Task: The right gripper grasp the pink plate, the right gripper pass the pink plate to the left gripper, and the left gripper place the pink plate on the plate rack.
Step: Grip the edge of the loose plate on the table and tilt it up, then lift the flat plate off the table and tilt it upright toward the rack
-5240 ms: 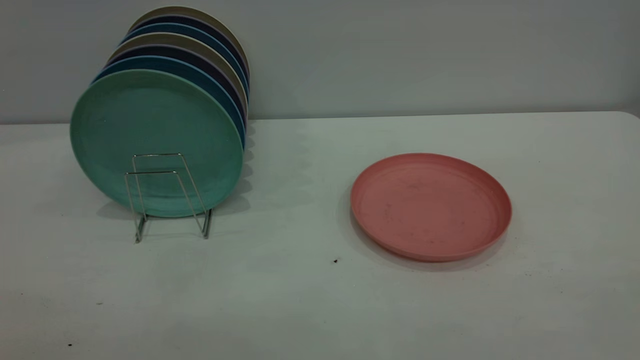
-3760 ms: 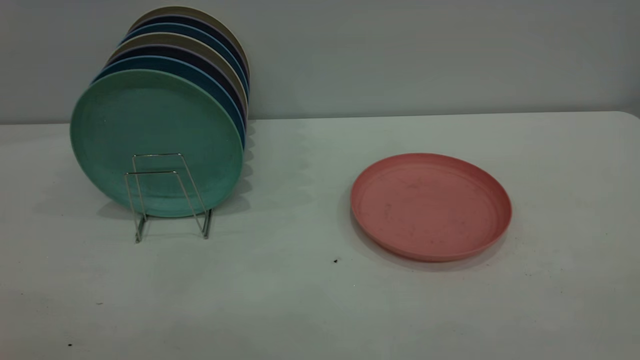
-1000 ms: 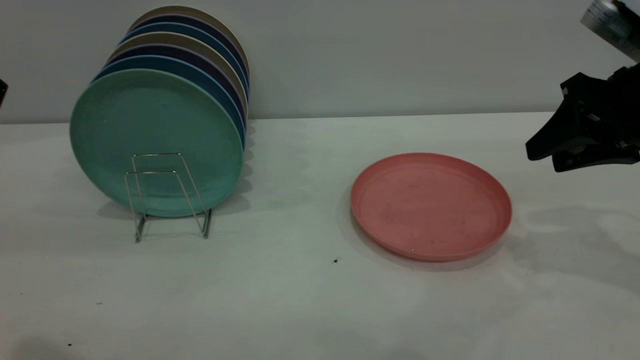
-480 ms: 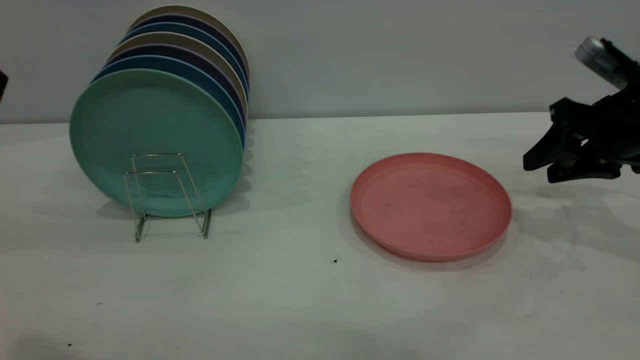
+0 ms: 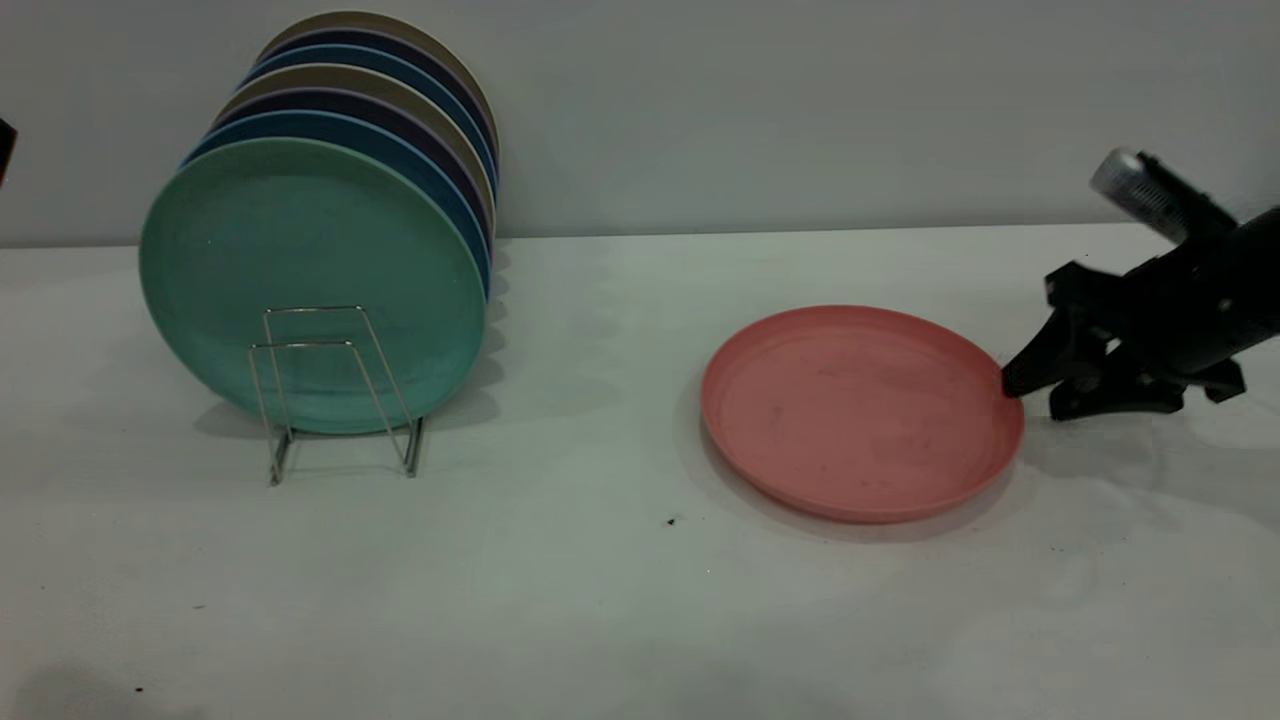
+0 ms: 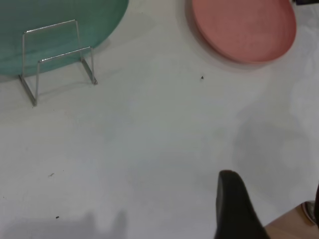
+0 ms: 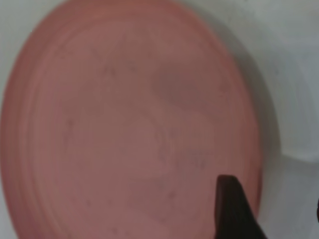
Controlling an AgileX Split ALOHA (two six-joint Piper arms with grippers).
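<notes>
**Right gripper at plate rim, no grasp made**

The pink plate (image 5: 860, 412) lies flat on the table (image 5: 600, 580), well apart from the plate rack (image 5: 335, 390), which holds a mint-green plate (image 5: 310, 280) in front. The right gripper (image 5: 1030, 392), jaws spread, sits at the plate's right rim. Left gripper (image 6: 238, 206): high over the table; jaws open.

The pink plate (image 5: 861, 412) is round, matte salmon with a low raised rim and faint scuffs, lying flat and face up well to the right of the plate rack (image 5: 335, 390), a thin silver wire stand holding upright plates.
</notes>
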